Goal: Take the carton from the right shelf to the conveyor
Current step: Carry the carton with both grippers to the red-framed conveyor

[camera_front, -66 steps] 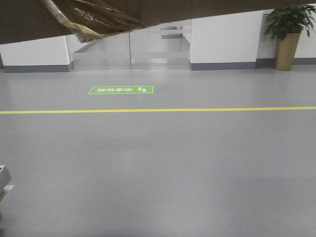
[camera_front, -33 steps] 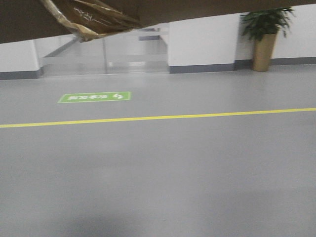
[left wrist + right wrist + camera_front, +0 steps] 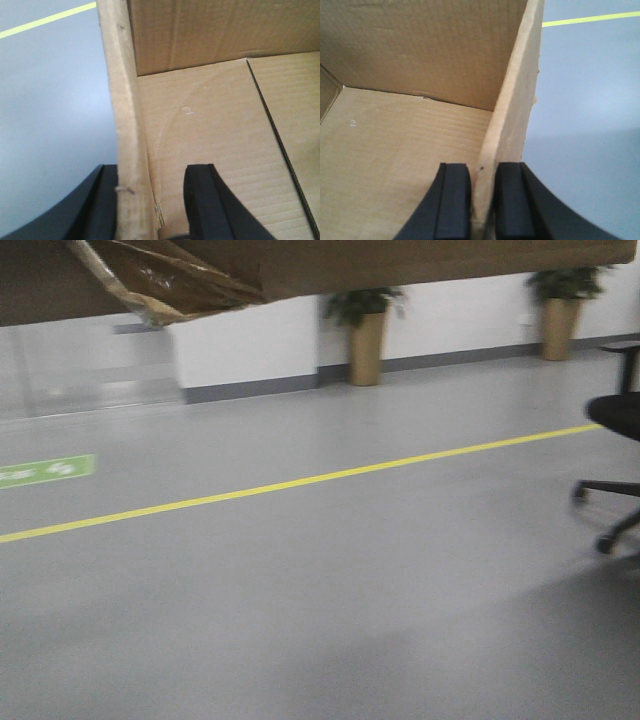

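Grey floor (image 3: 330, 620) all around, crossed by a yellow line (image 3: 300, 482). Held up clear of it, along the top of the front view: brown carton (image 3: 420, 258), open, crumpled tape (image 3: 160, 285) at one corner. Black office chair (image 3: 615, 470) at right. Potted plants (image 3: 365, 335) by the far wall. Left gripper (image 3: 152, 172) clamped over one carton wall, right gripper (image 3: 482, 170) pinching the opposite wall, one finger inside and one outside.

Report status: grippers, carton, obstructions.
Right gripper clamped on carton wall. Left gripper straddles another wall, clamp unclear. Carton aloft over floor; conveyor not in view. Office chair ahead right.
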Tool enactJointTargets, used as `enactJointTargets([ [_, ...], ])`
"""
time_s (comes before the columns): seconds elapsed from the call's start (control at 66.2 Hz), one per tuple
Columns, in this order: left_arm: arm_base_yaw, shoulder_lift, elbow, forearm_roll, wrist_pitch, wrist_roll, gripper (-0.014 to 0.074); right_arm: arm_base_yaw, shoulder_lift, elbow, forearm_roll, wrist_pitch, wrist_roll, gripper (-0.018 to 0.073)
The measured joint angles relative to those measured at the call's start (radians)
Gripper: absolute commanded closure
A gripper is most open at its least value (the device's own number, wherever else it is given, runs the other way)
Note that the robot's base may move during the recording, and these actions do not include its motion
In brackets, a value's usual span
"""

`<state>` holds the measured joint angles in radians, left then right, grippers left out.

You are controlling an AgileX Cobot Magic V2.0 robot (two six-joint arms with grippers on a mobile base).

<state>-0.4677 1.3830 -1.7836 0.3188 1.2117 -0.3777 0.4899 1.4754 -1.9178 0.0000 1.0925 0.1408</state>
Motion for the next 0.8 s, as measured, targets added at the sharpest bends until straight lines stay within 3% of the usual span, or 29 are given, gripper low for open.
enactJointTargets([
  [0.801,-0.008,0.000,0.000,0.143,-0.013,0.000,0.0610,0.000,0.007,0.000,0.016,-0.037,-0.001,0.0627],
])
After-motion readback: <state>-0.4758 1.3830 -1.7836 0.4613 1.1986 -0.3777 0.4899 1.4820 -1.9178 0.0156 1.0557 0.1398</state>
